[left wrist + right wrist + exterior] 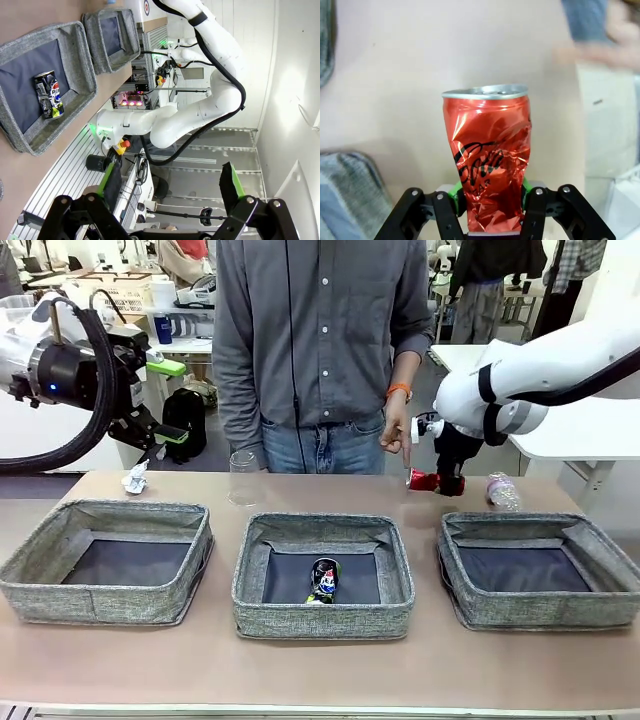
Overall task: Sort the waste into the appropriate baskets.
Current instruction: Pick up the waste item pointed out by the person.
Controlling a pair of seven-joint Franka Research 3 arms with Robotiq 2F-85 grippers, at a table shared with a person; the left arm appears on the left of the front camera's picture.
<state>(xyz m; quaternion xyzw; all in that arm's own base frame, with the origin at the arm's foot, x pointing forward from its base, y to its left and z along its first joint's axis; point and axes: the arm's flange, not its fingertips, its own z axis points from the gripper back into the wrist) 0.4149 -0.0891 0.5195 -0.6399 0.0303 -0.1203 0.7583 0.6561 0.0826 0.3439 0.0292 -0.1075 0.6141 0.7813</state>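
Note:
My right gripper (443, 483) is shut on a crushed red drink can (423, 480) at the far side of the table, behind the right basket (540, 570); the wrist view shows the red can (487, 155) squeezed between the green pads. A dark blue can (324, 580) lies in the middle basket (323, 575). The left basket (108, 560) holds nothing. A clear plastic cup (243, 477), a crumpled paper wad (136, 479) and a small clear bottle (503, 491) sit along the far edge. My left gripper (165, 400) hangs open above the table's left, with nothing between its fingers (227, 182).
A person stands at the far side, one hand (396, 430) hanging just left of the held can. The left wrist view shows the blue can (49, 94) in its basket (75, 75) and the right arm (215, 75) beyond.

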